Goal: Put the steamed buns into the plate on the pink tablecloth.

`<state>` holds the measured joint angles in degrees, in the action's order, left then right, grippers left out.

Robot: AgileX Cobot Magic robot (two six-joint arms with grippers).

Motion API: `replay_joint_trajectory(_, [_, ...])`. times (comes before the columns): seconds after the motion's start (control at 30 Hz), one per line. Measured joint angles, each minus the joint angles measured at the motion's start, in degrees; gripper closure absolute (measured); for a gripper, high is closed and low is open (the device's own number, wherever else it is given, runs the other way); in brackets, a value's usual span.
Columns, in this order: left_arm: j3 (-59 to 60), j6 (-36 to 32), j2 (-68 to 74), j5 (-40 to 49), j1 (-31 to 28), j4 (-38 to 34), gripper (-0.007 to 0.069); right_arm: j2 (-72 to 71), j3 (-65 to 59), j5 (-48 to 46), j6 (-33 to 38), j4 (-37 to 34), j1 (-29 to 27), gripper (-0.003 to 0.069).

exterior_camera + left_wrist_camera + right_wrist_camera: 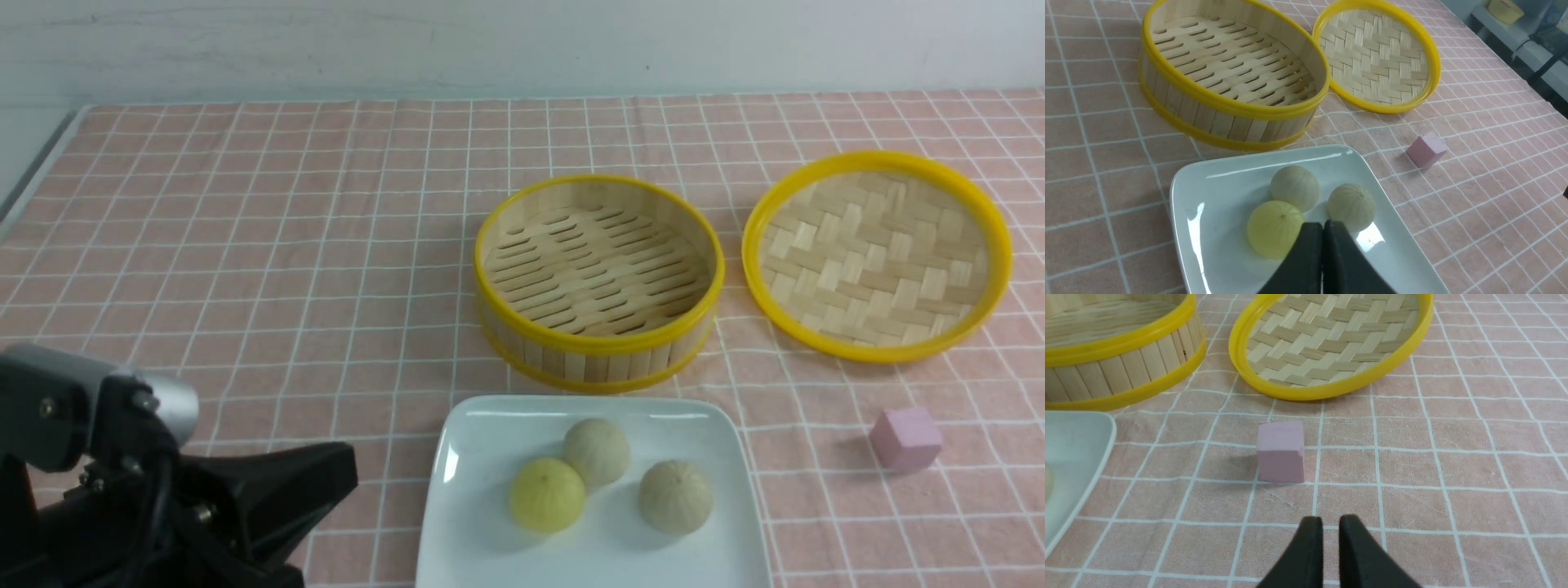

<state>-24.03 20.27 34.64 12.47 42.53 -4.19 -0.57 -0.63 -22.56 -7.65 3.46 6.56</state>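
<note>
Just ahead of the left gripper (1323, 228), whose fingers are pressing together on nothing, the three steamed buns (1294, 188) are sitting on the plate (1208, 192), which is lying on the pink tablecloth (1094, 171) covering the worktop. Beyond the plate the steamer basket (1167, 87) and its lid (1376, 53) are resting empty. The right gripper (1330, 526) is hovering with a narrow gap between its fingers, the pink cube (1281, 451) standing just ahead of it
</note>
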Motion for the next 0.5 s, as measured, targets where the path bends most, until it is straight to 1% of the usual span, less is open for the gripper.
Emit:
replay_joint_trajectory(0.13, [0.0, -0.8, 0.0, 1.1, 0.0, 2.1, 0.0592, 0.0, 0.0, 0.0, 0.0, 0.0, 0.0, 0.0566])
replay_joint_trajectory(0.2, [0.0, -0.8, -0.3, 3.1, -0.1, 3.8, 0.0592, 0.0, 0.0, 0.0, 0.0, 0.0, 0.0, 0.0562])
replay_joint_trajectory(0.33, [2.0, -0.8, -2.2, 4.5, -2.8, 5.6, 0.0591, 0.0, 0.0, 0.0, 0.0, 0.0, 0.0, 0.0558])
replay_joint_trajectory(0.37, [2.9, -0.9, -3.1, 4.4, -4.4, 5.7, 0.0589, 0.0, 0.0, 0.0, 0.0, 0.0, 0.0, 0.0557])
replay_joint_trajectory(0.5, [10.1, -1.4, -10.4, 2.8, -14.6, 7.2, 0.0584, 0.0, 0.0, 0.0, 0.0, 0.0, 0.0, 0.0552])
